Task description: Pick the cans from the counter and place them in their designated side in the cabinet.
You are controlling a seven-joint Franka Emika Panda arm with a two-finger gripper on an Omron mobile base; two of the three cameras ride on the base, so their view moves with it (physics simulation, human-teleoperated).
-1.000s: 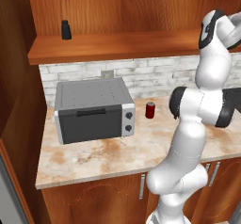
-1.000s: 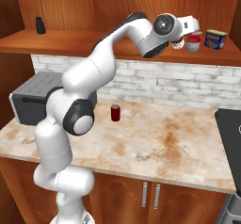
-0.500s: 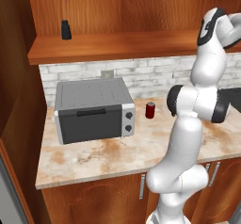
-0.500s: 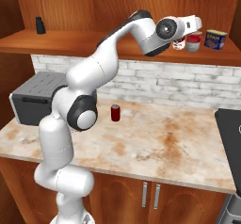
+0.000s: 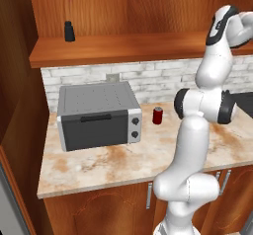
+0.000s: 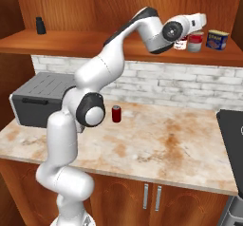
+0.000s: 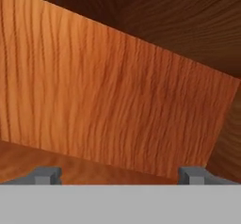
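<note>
A plain dark red can [image 5: 157, 115] [image 6: 116, 114] stands on the counter [image 6: 161, 149], right of the toaster oven. On the right end of the cabinet shelf [image 6: 90, 45] stand a red-and-white labelled can [image 6: 180, 44] and a red can with a silver base [image 6: 195, 41]. My gripper [image 6: 203, 20] hovers just above these two, pointing right. In the hand view my gripper [image 7: 120, 176] is open, its tips wide apart with only the cabinet's wood wall ahead. In the left base view my arm reaches up toward the shelf's right end.
A blue-labelled can [image 6: 218, 39] stands right of the two cans on the shelf. A small black bottle [image 5: 69, 31] [image 6: 41, 25] sits at the shelf's left end. The grey toaster oven [image 5: 99, 115] fills the counter's left; a dark stovetop [image 6: 232, 135] borders the right.
The jaws are wide open and empty. The hand has drawn up a little above the cans.
</note>
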